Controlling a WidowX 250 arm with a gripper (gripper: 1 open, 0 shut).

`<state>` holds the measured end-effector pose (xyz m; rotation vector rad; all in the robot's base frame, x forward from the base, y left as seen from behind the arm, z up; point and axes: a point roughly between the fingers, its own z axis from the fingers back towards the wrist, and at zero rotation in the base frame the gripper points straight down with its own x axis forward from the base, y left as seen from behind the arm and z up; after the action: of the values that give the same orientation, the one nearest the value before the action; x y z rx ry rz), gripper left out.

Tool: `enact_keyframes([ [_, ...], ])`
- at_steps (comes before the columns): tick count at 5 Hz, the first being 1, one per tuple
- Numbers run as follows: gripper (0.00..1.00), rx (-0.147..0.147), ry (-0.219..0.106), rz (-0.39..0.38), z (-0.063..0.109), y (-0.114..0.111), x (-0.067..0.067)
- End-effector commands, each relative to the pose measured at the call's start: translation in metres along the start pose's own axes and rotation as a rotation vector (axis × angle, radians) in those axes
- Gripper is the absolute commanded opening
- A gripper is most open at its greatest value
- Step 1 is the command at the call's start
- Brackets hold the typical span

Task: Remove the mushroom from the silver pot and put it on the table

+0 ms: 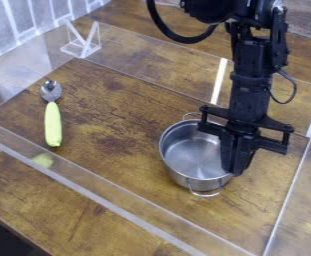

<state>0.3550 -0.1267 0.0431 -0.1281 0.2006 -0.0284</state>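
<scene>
While the black claw (238, 163) points nearly straight down at the small round shiny steel pot (198, 158), its two fingers are pressed together, their tips at the pot's right-hand rim. Whether anything is pinched between them cannot be told; no mushroom shows anywhere in the view, and the part of the pot behind the fingers is hidden. What can be seen of the pot's flat bottom and left inner wall is bare, reflecting metal.

Above the fingers a black crossbar spreads to both sides, and the dark arm (251, 60) rises from it to the top of the picture.

That pot stands on the large dark brown wood-grain plank table (118, 100), right of centre. Well apart from it, to the left, a metal spoon with a yellow handle (51, 115) lies flat on the planks, its bowl pointing away from the camera. Clear acrylic panels (118, 215) edge the tabletop along the near side and the right.
</scene>
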Motion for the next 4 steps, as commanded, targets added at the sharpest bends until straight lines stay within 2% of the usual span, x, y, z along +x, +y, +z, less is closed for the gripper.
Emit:
enact_keyframes([
  [1, 0.00, -0.017, -0.091, 0.014, 0.032, -0.001, -0.002],
  [2, 0.00, -0.028, -0.129, 0.049, 0.049, 0.004, -0.005],
  [3, 0.00, -0.040, -0.180, 0.086, 0.076, 0.014, -0.007],
  [4, 0.00, -0.049, -0.219, 0.112, 0.107, 0.026, -0.018],
])
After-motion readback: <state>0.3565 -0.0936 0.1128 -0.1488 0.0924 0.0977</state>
